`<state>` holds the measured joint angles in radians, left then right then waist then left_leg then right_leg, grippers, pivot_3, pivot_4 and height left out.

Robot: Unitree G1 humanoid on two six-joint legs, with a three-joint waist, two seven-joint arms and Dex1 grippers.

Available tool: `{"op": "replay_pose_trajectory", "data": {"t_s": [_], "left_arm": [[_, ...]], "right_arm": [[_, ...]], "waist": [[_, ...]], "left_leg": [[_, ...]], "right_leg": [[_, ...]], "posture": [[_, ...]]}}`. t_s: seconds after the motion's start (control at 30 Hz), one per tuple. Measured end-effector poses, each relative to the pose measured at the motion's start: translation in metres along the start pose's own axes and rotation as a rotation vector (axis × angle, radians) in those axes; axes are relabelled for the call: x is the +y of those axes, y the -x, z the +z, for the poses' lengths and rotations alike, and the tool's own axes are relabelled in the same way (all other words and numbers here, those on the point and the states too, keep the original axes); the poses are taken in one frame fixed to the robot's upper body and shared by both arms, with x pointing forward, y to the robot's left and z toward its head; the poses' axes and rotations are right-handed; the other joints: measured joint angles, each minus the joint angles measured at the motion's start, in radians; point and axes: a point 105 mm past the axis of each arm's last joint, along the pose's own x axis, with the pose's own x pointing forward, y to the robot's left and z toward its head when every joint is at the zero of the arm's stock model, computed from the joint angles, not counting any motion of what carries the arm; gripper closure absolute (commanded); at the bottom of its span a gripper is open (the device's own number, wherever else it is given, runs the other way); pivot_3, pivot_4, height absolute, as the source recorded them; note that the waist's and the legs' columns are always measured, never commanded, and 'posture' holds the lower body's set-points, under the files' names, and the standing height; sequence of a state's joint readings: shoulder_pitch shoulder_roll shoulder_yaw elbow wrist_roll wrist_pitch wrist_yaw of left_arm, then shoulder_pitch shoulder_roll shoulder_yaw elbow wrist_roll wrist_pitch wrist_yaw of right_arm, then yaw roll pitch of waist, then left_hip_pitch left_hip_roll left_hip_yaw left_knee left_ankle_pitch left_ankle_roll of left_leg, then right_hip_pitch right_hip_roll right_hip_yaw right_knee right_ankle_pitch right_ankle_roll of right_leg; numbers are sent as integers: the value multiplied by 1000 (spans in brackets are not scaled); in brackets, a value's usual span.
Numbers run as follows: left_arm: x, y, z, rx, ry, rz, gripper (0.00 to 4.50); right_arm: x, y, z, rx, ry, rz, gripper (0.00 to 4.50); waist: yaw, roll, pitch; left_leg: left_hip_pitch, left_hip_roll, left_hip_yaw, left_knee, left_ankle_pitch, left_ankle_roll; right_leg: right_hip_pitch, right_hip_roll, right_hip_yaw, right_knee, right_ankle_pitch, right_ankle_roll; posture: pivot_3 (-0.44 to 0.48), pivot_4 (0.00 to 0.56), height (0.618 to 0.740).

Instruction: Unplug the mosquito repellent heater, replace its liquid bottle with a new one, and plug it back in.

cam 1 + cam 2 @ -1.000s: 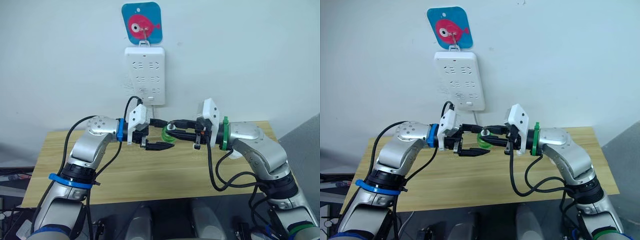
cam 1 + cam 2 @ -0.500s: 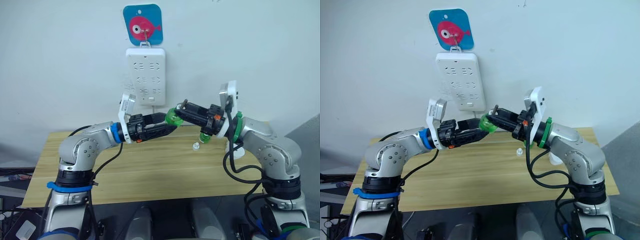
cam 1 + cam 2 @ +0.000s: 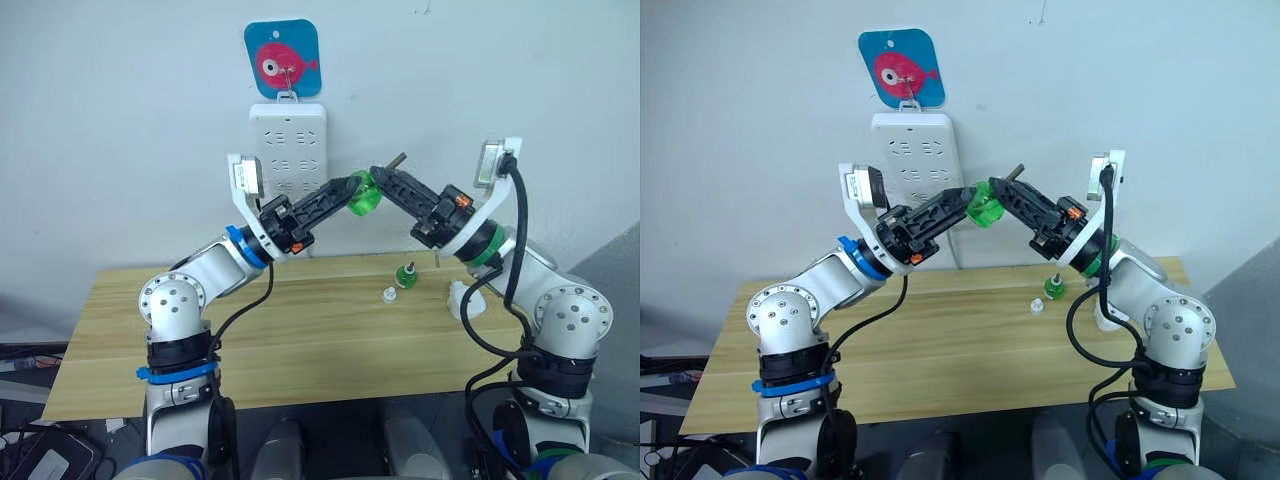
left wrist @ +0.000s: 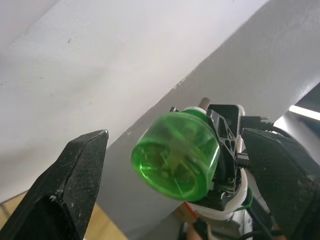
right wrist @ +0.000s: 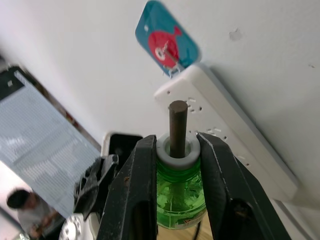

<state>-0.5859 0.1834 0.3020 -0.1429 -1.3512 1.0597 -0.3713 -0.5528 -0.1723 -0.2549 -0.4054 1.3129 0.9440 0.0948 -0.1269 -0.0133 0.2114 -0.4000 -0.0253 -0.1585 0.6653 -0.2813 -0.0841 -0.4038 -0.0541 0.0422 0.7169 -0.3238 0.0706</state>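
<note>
My right gripper [image 5: 177, 145] is shut on the neck of a small green bottle [image 3: 363, 195] with a bare dark wick [image 5: 177, 125]. It holds the bottle tilted in the air in front of the wall. My left gripper [image 3: 343, 190] is open, its fingers [image 4: 75, 180] spread on either side of the bottle's base [image 4: 175, 155] without touching it. A second green capless bottle [image 3: 405, 273] stands on the table, with a loose white cap [image 3: 389, 294] beside it. I cannot tell which bottle is the new one. The white heater [image 3: 460, 298] lies on the table behind my right arm, partly hidden.
A white power strip [image 3: 288, 150] hangs on the wall under a blue fish hook [image 3: 283, 60], just behind the two grippers. The wooden table [image 3: 300, 350] lies below both arms. A person [image 5: 30, 215] is far off in the right wrist view.
Both arms have risen from well above the table to the height of the power strip. The right gripper carried the green bottle up, and the left gripper followed at its base.
</note>
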Motion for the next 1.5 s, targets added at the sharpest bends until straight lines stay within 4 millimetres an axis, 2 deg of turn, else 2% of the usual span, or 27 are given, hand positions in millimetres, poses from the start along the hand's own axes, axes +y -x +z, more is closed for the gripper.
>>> {"op": "replay_pose_trajectory", "data": {"t_s": [0.47,1.13,1.37,1.5], "left_arm": [[-14,-8,5,-39,134,-62,0],[-15,-14,1,-18,160,-71,0],[-16,-15,-2,-2,162,-74,2085],[-16,-15,-1,-7,162,-80,2200]], "right_arm": [[5,3,10,-74,-219,-7,3669],[7,2,6,-41,-243,-7,3669],[9,2,5,-40,-247,14,3669],[10,1,5,-44,-252,17,3669]], "waist": [[-12,0,0],[-11,0,0],[-11,0,-1],[-11,0,-1]], "left_leg": [[0,-1,1,0,0,0],[0,-1,1,-1,0,0],[0,-1,1,-1,0,0],[0,-1,1,-1,0,0]], "right_leg": [[0,1,1,0,0,0],[0,1,1,-1,0,0],[0,1,1,-1,0,0],[0,1,1,-1,0,0]], "posture": [[-97,167,740],[-100,167,740],[-99,165,740],[-103,164,740]]}}
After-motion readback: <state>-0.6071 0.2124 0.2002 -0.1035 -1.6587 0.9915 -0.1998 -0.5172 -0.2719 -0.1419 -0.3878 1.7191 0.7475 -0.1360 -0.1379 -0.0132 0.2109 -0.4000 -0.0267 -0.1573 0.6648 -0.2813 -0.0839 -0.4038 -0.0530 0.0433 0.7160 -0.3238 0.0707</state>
